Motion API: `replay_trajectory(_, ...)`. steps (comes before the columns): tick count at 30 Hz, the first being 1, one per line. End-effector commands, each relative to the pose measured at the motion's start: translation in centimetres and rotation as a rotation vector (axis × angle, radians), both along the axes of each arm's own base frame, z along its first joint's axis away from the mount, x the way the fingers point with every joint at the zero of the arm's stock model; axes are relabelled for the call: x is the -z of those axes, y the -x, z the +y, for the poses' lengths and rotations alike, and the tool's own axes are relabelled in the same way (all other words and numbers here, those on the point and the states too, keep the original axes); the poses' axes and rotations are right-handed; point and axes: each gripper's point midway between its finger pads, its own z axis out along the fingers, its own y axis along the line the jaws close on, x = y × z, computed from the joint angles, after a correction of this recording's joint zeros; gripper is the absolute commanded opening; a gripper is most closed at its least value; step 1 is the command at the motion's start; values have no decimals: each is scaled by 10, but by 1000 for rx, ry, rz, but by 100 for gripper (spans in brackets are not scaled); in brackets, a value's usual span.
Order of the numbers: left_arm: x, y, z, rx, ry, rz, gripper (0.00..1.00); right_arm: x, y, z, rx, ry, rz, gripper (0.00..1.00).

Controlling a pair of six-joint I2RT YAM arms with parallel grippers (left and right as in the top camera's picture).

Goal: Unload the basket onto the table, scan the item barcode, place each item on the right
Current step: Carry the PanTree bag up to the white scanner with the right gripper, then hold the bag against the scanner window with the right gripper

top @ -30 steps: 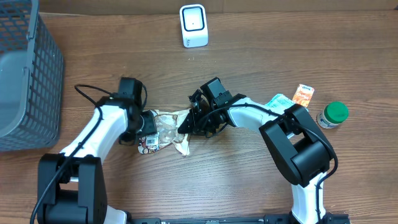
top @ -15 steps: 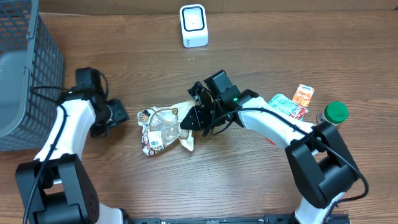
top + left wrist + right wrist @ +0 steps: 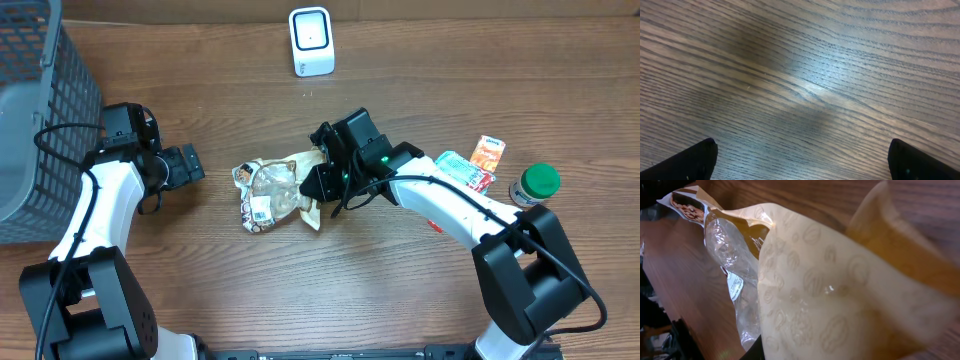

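Right gripper (image 3: 317, 186) clamped on snack bag (image 3: 272, 192) edge | scanner (image 3: 311, 41) lies up-table of bag | left gripper (image 3: 189, 164) wide, empty

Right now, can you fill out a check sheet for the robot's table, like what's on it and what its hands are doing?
Surface: wooden table, no spills seen.
Job's things: snack bag being lifted mid-table, small white label facing up, too small to read; white scanner at the far edge, apart from the bag.
Clutter: orange packet, green-and-white sachet and green-capped bottle, grouped at the right.
Grippers: left gripper open over bare wood, apart from the bag; right gripper shut on the bag's right edge.
Cables: black cable looping beside the left arm, not snagged on anything.
Surroundings: grey mesh basket at the left edge.
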Motion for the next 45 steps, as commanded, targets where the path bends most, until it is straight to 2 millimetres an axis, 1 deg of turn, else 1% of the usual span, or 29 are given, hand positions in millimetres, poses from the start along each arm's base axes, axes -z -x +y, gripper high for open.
replay_trajectory(1, -4, -6, 1, 28, -1, -18, 100, -30, -25, -9, 45, -36, -77, 4)
replay_trajectory(3, -4, -6, 1, 28, -1, -18, 100, -48, -37, -11, 61, -49, -106, 4)
replay_trajectory(6, -4, -6, 1, 28, -1, -18, 100, -88, -59, -18, 52, -47, -214, 4)
replay_trajectory(8, -4, -6, 1, 28, -1, -18, 100, -118, -74, -25, 34, -5, -317, 4)
replay_trajectory(10, -4, -6, 0, 28, -1, -18, 100, -150, -89, -33, 17, 69, -440, 4)
replay_trajectory(14, -4, -6, 1, 28, -1, -18, 100, -206, -115, -45, -14, 220, -710, 4)
replay_trajectory(17, -4, -6, 1, 28, -1, -18, 100, -236, -139, -54, -1, 359, -922, 4)
replay_trajectory(18, -4, -6, 1, 28, -1, -18, 100, -246, -152, -59, 6, 442, -1018, 4)
replay_trajectory(19, -4, -6, 1, 28, -1, -18, 100, -249, -159, -62, 11, 481, -1059, 4)
replay_trajectory(23, -4, -6, 1, 28, -1, -18, 100, -256, -183, -65, 64, 547, -1151, 4)
replay_trajectory(25, -4, -6, 1, 28, -1, -18, 100, -254, -194, -64, 80, 569, -1182, 4)
replay_trajectory(31, -4, -6, 1, 28, -1, -18, 100, -237, -237, -61, 134, 697, -1297, 4)
replay_trajectory(34, -4, -6, 1, 28, -1, -18, 100, -226, -259, -62, 208, 753, -1354, 4)
replay_trajectory(35, -4, -6, 1, 28, -1, -18, 100, -224, -263, -62, 226, 759, -1363, 4)
replay_trajectory(37, -4, -6, 1, 28, -1, -18, 100, -211, -274, -59, 254, 760, -1383, 4)
replay_trajectory(38, -4, -6, 1, 28, -1, -18, 100, -206, -277, -57, 257, 758, -1385, 4)
replay_trajectory(40, -4, -6, 1, 28, -1, -18, 100, -189, -284, -53, 260, 757, -1386, 4)
replay_trajectory(45, -4, -6, 1, 28, -1, -18, 100, -160, -295, -54, 305, 792, -1381, 4)
